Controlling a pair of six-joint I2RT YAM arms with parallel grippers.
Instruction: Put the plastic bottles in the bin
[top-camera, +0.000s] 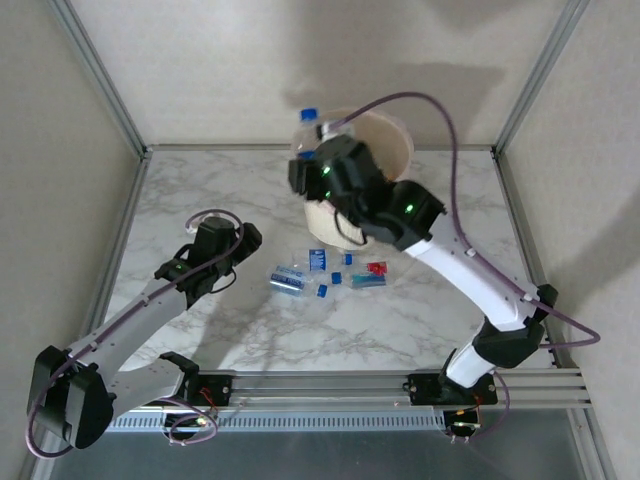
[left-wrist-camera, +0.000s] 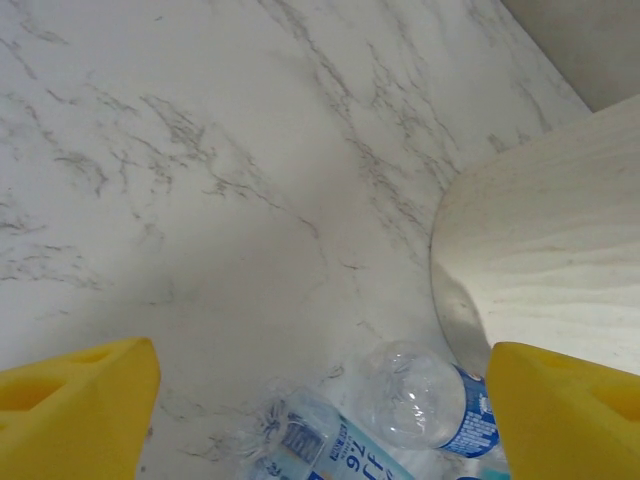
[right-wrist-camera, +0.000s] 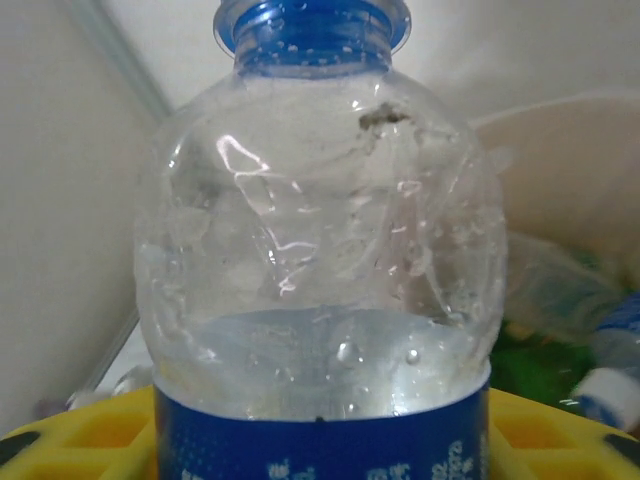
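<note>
My right gripper (top-camera: 312, 168) is shut on a clear plastic bottle (top-camera: 310, 135) with a blue cap and blue label, held upright at the left rim of the cream bin (top-camera: 395, 140). In the right wrist view this bottle (right-wrist-camera: 320, 250) stands between the yellow fingers (right-wrist-camera: 70, 440), and more bottles (right-wrist-camera: 545, 365) lie inside the bin behind it. Several plastic bottles (top-camera: 288, 280) with blue labels lie on the table in front of the bin, one with red (top-camera: 377, 268). My left gripper (top-camera: 238, 248) hangs open just left of them. Two clear bottles (left-wrist-camera: 425, 395) lie on the table beyond its fingers (left-wrist-camera: 90, 410), untouched.
The bin's wall (left-wrist-camera: 550, 260) rises close on the right in the left wrist view. The marble table (top-camera: 200, 190) stretches to the left and far side. Metal frame posts (top-camera: 100, 75) and walls bound the cell.
</note>
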